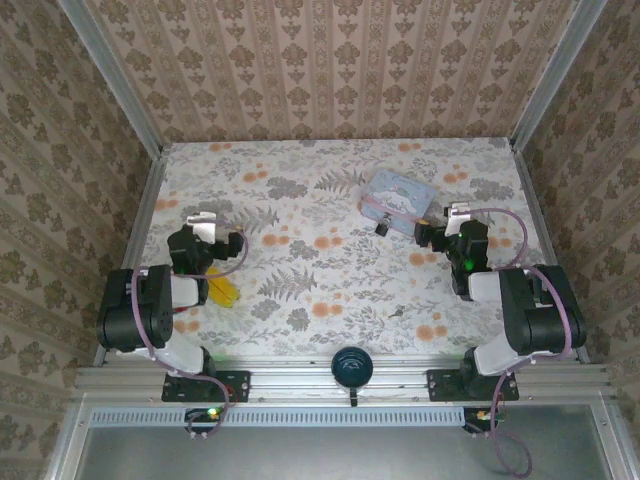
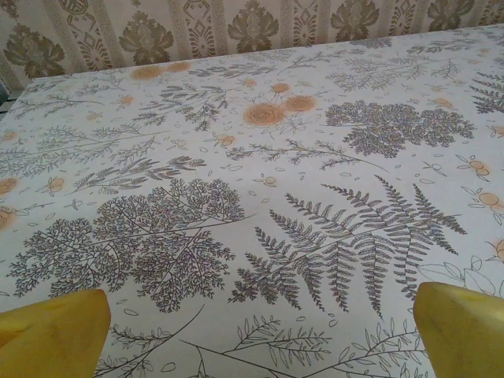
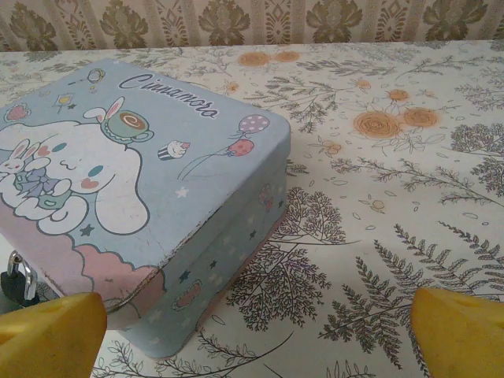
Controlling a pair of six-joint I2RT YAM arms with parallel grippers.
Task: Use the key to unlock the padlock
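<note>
Overhead and wrist views of two arms at a floral-patterned counter (image 1: 300,240) walled with damask paper.

Left claw (image 2: 260,340): its yellow fingertips (image 2: 55,332) sit at the two lower corners of the left wrist view, spread wide, with bare fern-printed counter between them – it grips nothing.

Right claw (image 3: 260,339): its jaws are likewise fully parted, with yellow fingertips (image 3: 49,335) at both lower corners and nothing held. It faces the near corner of the pale blue cartoon tin (image 3: 157,197), which lies flat with its lid on, toward the far right of the counter.

The padlock (image 3: 14,277) – a small dark body with a bright metal shackle loop – sits against the tin's side wall, just above the right claw's left fingertip. From overhead it lies at the tin's near edge (image 1: 383,228).

A slim dark sliver on the counter, right of centre near the front and well apart from the tin, is probably the key (image 1: 397,313); it is too small to be sure.

A round black knob (image 1: 352,365) stands on the front rail between the arm bases.
</note>
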